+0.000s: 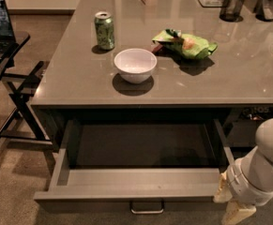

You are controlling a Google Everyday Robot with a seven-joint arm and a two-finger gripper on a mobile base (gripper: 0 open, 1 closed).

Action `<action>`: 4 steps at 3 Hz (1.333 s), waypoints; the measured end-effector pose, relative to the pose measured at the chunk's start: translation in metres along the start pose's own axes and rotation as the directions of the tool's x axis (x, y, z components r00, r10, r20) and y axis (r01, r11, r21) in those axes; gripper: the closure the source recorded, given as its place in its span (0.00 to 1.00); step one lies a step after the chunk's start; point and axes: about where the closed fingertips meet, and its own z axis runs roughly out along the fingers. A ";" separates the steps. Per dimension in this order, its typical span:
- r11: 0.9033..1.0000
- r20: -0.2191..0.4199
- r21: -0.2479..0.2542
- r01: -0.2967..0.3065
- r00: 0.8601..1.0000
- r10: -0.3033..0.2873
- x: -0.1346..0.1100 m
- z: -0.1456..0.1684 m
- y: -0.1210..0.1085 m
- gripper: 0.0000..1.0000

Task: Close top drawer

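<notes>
The top drawer (136, 182) stands pulled far out from under the grey countertop (230, 78). Its pale grey inner walls and dark bottom show, and nothing lies inside. Its dark front faces me at the bottom edge of the view, with the small metal pull (147, 207) at its centre. My gripper (230, 201) is at the bottom right, just beyond the drawer's right front corner, on the end of the white arm (262, 168). It holds nothing that I can see.
On the countertop stand a white bowl (135, 64), a green can (104, 30) and a green snack bag (185, 43). Dark cups (232, 5) stand at the back right. A laptop on a black folding stand (0, 36) is at the left.
</notes>
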 end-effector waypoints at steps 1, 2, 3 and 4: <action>1.000 0.001 0.000 0.000 1.000 0.000 0.000 0.000 0.002 0.60; 1.000 0.064 0.015 -0.022 0.998 0.021 -0.009 -0.002 -0.041 0.84; 0.998 0.131 0.048 -0.035 0.991 0.028 -0.029 -0.003 -0.105 1.00; 0.998 0.131 0.048 -0.035 0.991 0.028 -0.029 -0.003 -0.104 0.81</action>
